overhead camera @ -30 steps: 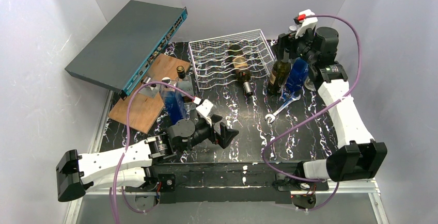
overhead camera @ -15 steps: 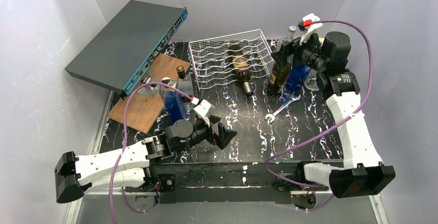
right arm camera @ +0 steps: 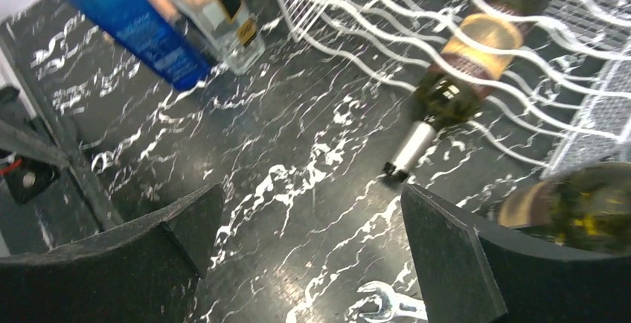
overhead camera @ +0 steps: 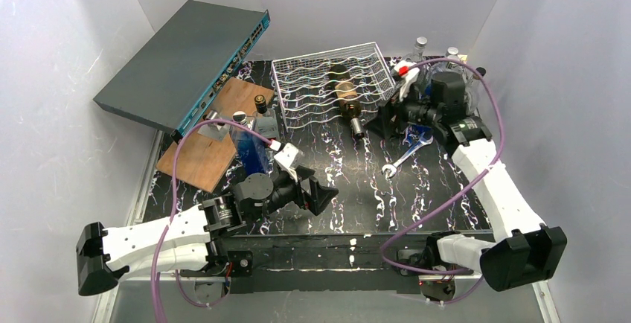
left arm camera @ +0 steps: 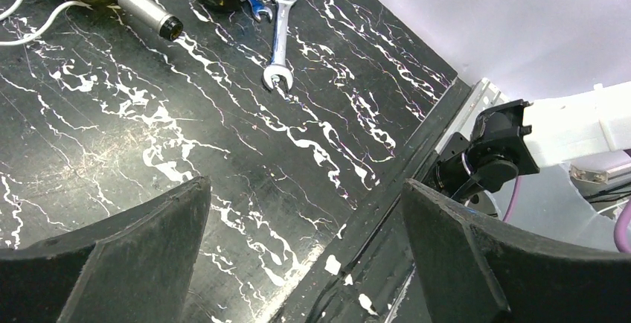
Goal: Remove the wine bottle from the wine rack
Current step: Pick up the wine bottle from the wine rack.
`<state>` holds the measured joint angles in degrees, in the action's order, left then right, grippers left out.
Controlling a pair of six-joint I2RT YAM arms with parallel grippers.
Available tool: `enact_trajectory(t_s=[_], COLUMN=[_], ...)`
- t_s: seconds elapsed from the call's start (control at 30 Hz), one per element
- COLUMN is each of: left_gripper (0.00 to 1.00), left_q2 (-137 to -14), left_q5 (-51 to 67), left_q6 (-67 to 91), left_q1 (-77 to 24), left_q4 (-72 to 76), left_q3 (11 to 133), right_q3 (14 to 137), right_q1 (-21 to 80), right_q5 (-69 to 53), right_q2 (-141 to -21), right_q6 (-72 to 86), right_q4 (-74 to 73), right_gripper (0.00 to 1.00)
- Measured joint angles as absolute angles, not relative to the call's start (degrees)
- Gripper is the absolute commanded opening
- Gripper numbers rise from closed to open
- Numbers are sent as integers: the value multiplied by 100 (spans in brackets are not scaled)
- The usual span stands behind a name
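While the wine bottle [overhead camera: 347,97] lies in a cradle of the white wire wine rack [overhead camera: 298,107], its silver-capped neck pokes out past the rack's front edge. That looks like the natural place to grab it. The right gripper [overhead camera: 384,119] sits high, just right of that neck, fingers spread wide w/ nothing between them. Its wrist cam has the neck dead ahead. The left gripper [overhead camera: 321,193] hangs near the front middle of the table, also wide apart and empty — parked out of the way, I'd say.

Room to move: the bare black marbled tabletop [overhead camera: 350,181] in front of the rack is open, a good lane for drawing the bottle twd the near edge. Watch-outs: a wrench [overhead camera: 402,157] lies just right of that lane, an olive-green bottle [right arm camera: 588,204] stands close beside the right gripper, and a blue bottle [overhead camera: 251,152] stands off the rack's left corner. The wires hem the bottle in on both sides — so probably pull along its axis, not sideways.
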<state>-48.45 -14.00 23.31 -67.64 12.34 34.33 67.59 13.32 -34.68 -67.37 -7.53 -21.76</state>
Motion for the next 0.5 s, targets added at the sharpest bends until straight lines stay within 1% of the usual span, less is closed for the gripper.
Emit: enact_trajectory(t_s=[0.13, 0.3, 0.5], left_gripper=[98, 98, 98], left_q2=[-4792, -4777, -4615], left_q5=[-1446, -1483, -1557], left_q6=[2405, 2517, 2646], left_q1=[-6764, -6764, -6761], left_q4=[1170, 1151, 1100], left_q3=[3420, 3413, 3288], right_q3=[6549, 6335, 6257], right_q1=[1883, 2536, 2930], right_q5=[-3124, -2322, -1404], right_q2=[-6834, -7203, -7769], right_q6=[-972, -1192, -1190], right_q4=[-2259, -2051, -1678], right_gripper=[98, 98, 98])
